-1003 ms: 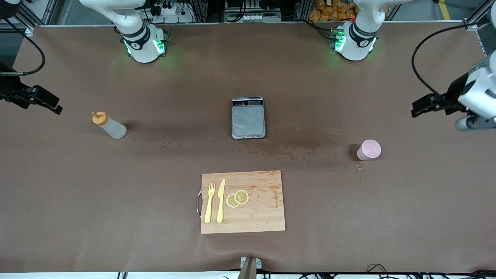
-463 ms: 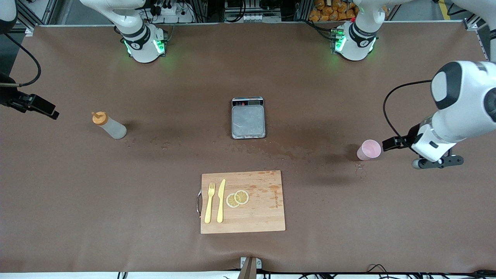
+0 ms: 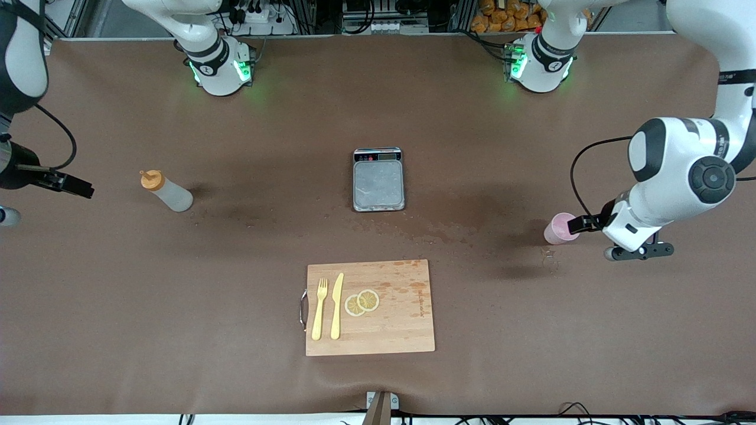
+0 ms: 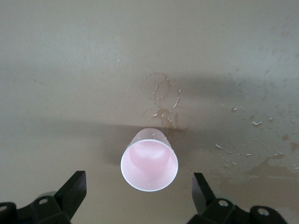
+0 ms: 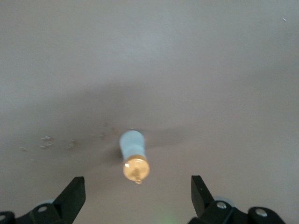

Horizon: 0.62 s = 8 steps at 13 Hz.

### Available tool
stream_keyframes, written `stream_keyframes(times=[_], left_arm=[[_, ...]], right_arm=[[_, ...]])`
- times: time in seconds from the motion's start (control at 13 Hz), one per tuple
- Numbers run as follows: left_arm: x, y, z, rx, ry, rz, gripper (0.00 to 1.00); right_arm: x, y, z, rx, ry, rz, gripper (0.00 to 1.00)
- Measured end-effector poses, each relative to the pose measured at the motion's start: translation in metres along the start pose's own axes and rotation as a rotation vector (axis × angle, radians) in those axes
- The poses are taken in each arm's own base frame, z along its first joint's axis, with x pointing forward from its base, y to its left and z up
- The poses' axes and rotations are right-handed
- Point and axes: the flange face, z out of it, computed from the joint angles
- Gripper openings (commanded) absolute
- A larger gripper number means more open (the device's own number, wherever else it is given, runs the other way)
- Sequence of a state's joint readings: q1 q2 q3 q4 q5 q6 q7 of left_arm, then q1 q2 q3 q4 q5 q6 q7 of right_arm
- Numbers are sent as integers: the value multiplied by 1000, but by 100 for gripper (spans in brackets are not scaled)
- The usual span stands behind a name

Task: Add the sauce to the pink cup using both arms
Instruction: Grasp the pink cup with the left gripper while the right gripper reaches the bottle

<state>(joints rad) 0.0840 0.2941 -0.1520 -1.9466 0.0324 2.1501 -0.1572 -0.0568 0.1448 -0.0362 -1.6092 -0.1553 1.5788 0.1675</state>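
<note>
The sauce bottle (image 3: 167, 190), whitish with an orange nozzle cap, stands on the table toward the right arm's end. My right gripper (image 3: 66, 183) hangs open and empty beside it, nearer the table's end. In the right wrist view the bottle (image 5: 134, 156) sits ahead of the spread fingers of my right gripper (image 5: 137, 196). The pink cup (image 3: 560, 229) stands upright and empty toward the left arm's end. My left gripper (image 3: 583, 224) is open above it, without touching. In the left wrist view the cup (image 4: 149, 161) lies just ahead of my left gripper (image 4: 138, 193), between the lines of its fingers.
A kitchen scale (image 3: 378, 180) sits mid-table. A wooden cutting board (image 3: 401, 319) lies nearer the front camera, with a yellow fork (image 3: 319, 308), a knife (image 3: 337, 306) and lemon slices (image 3: 362, 301). Wet stains (image 3: 449, 227) mark the cloth between scale and cup.
My left arm has swung in and down, bringing its open gripper above the pink cup. My right gripper has shifted slightly, nearer to the front camera. Bottle and cup have not moved.
</note>
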Motion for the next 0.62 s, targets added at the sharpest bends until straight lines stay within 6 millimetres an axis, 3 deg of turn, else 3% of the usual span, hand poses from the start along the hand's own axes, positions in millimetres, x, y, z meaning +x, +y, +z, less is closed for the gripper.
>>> stream_keyframes(times=[0.31, 0.46, 0.62], left_arm=[[-7, -1, 32, 1, -34, 1, 95], [-7, -3, 41, 20, -42, 14, 90], [-5, -9, 49, 47, -40, 28, 90]], right_arm=[[10, 8, 16, -45, -59, 12, 100], [13, 35, 20, 36, -77, 73, 100], [18, 77, 34, 161, -112, 162, 100]])
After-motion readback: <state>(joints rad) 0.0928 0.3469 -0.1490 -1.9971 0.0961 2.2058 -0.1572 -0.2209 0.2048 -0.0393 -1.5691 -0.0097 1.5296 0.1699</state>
